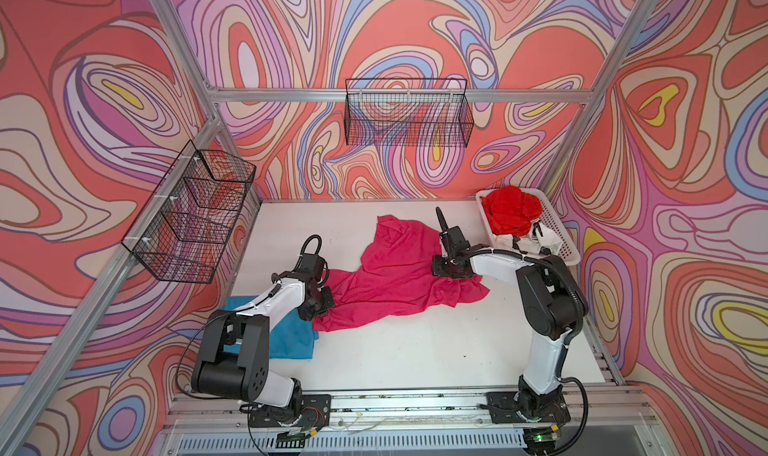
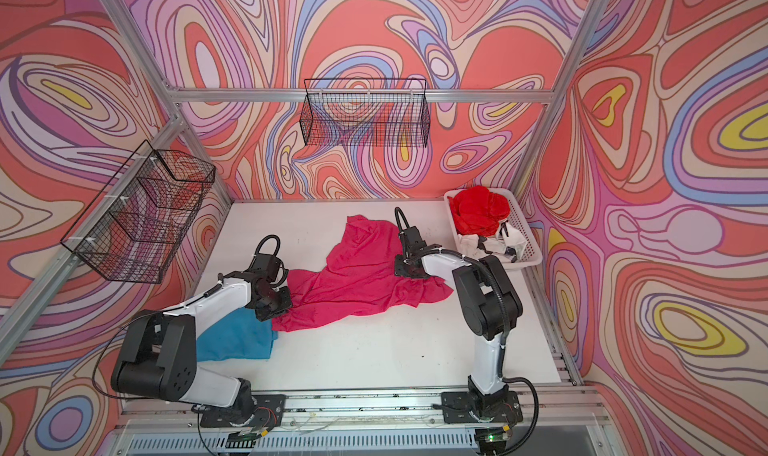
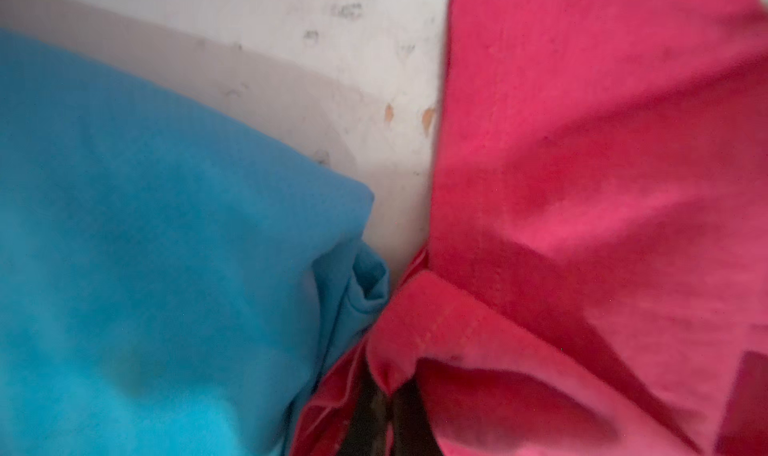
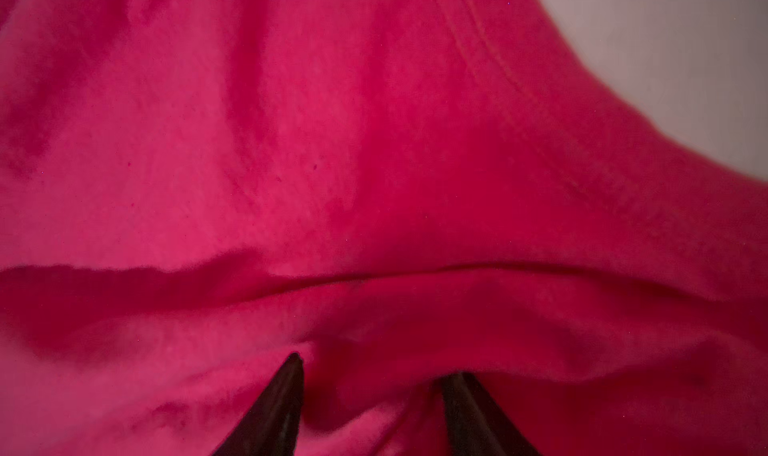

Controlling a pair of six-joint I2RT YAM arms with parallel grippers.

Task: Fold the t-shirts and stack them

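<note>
Left wrist view, nearest item: left claw (image 3: 382,410), low in the frame, pressed together and pinching a stitched hem corner of the pink shirt (image 3: 582,175). The pink cloth fans out over the right half of the frame. The blue shirt (image 3: 145,233) fills the left half and meets the pink hem just beside the claw. A wedge of bare table (image 3: 332,80) separates the two shirts higher up.

In a top view, lower left: the blue shirt (image 1: 291,341) lies flat and folded, partly under the left arm.

In the same view, centre: the pink shirt (image 1: 390,279) is crumpled and unfolded. Its long axis runs from the left claw (image 1: 318,314) at lower left up to the right claw (image 1: 451,273) at right of centre, and a loose tail trails toward the far edge. The shirt lies between the claws, each at one end.

Right wrist view: right claw (image 4: 374,366), fingers (image 4: 274,412) spread and pressed into the pink cloth, with a ridge of it rising between them. Judgement: no pinch yet. This claw must close on that ridge before the shirt can be drawn flat along its axis.

In a top view, upper right, farthest: a white basket (image 1: 570,248) holds the red shirt (image 1: 513,215) and the white shirt (image 1: 546,238), both unfolded.
</note>
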